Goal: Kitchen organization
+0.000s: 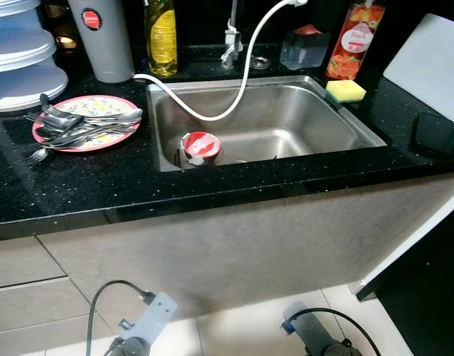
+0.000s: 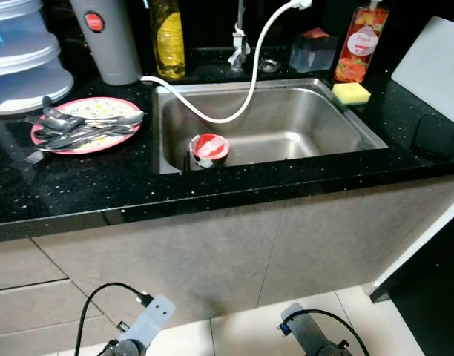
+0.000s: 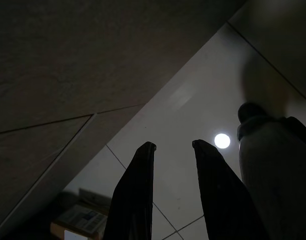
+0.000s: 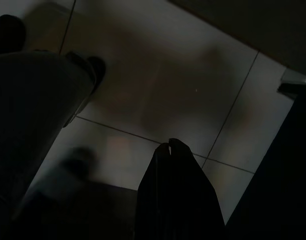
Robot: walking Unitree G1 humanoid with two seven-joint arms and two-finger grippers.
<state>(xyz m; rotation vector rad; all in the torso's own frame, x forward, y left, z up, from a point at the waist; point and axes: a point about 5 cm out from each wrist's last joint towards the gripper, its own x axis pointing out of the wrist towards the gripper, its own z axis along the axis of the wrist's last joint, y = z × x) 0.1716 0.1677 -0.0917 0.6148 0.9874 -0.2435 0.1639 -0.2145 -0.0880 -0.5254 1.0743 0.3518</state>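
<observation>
Loose, slippery cutlery (image 1: 86,124) heaped on fragile plate (image 1: 43,136), far left of counter (image 1: 212,189); left hand (image 3: 173,150) parted, right hand (image 4: 169,145) closed, both idle.

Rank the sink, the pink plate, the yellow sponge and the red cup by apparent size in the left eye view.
1. sink
2. pink plate
3. red cup and yellow sponge: they look about alike; the sponge sits farther from the camera, so no firm order.
</observation>
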